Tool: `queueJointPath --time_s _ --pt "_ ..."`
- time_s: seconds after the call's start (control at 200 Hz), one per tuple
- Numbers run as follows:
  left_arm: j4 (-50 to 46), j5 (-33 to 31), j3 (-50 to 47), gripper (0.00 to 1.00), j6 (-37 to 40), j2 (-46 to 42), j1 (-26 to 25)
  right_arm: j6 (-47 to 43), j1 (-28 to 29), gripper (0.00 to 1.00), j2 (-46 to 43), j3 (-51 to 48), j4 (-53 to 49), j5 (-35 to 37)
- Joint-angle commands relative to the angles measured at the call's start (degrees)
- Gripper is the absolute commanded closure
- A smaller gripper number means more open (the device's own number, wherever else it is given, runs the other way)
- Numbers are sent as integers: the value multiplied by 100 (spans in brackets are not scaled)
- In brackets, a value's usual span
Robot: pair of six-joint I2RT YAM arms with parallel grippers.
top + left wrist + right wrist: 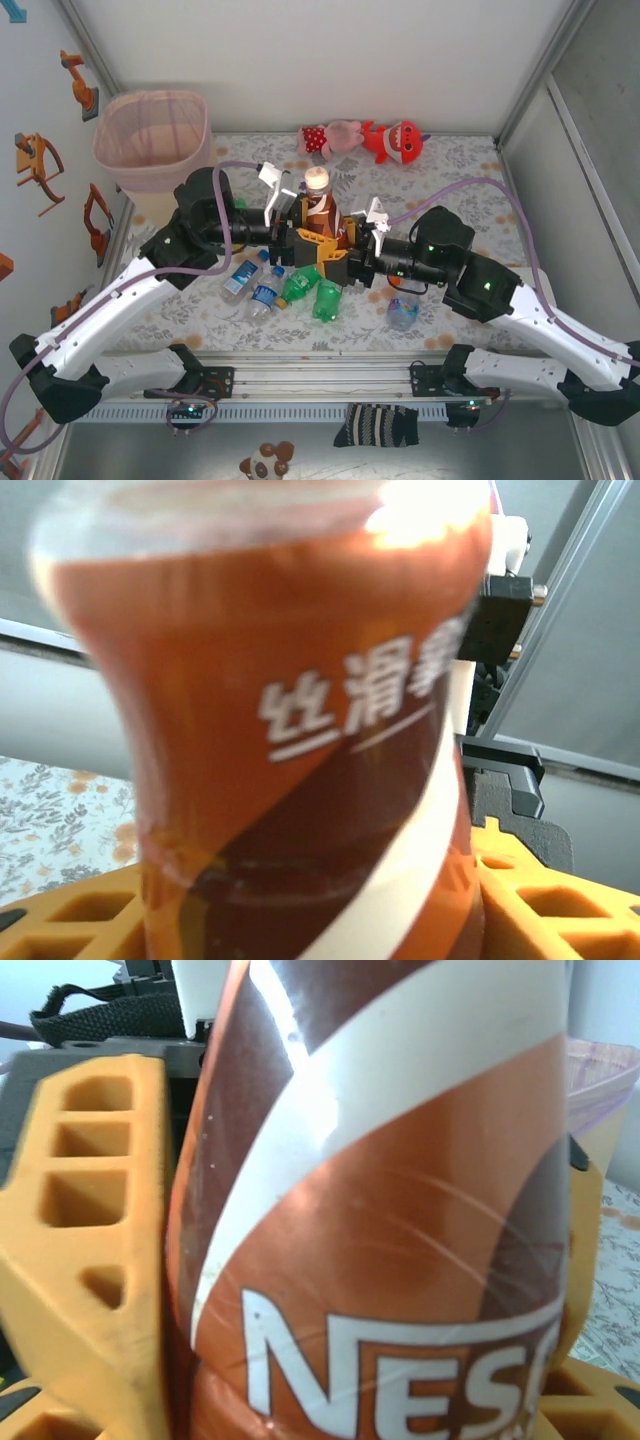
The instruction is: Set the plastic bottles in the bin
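- Left gripper [305, 915] has its orange fingers [75, 920] close against both sides of the brown bottle [320, 208]; you cannot tell from this whether they are clamped on it or only bracketing it.
- Right gripper [340, 1310] is part-way closed and grips the same bottle low on its body; the bottle stands upright over the middle of the table, between the two arms.
- Your main risk is a tug between the arms; if one pulls away while the other holds firm, the smooth, waisted label could slip and the bottle twist out.
- A drop would likely land it on the green bottles [325, 300] and blue-labelled bottles [262, 290] lying just near of it, scattering them.
- The bin [112, 150] stands at the far left, well apart and tall; carry too low and the bottle may strike its rim and tip it.
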Motion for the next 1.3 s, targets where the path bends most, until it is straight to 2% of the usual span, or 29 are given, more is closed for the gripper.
queueJointPath --time_s 0.0,0.15,0.27,0.371,0.596,0.741,0.881,1.062,1.297 --pt "49 199 168 44 236 -44 -36 37 -31 48 -5 119 289 16" --pt "-118 114 220 48 338 -56 -37 -91 -23 42 -62 43 246 210" --pt "-409 -200 310 49 537 -81 -12 -133 -18 19 -147 23 37 448" --pt "-720 -458 422 50 729 -103 74 -112 -24 12 -187 44 -321 870" --pt "-1597 -1592 844 49 900 -90 698 -5 -19 11 -458 -93 -870 1586" --pt "-2424 -2885 1331 48 1285 28 1042 32 -19 10 -607 -192 -1094 2054" --pt "-3410 -3995 2129 48 1557 571 1551 37 -21 10 -643 -197 -1305 2272" --pt "-3902 -4246 2805 48 1564 1269 2597 23 -26 11 -644 -180 -1355 2395" --pt "-3900 -4326 3433 50 1529 2162 3747 174 -27 11 -671 -178 -1490 2361"
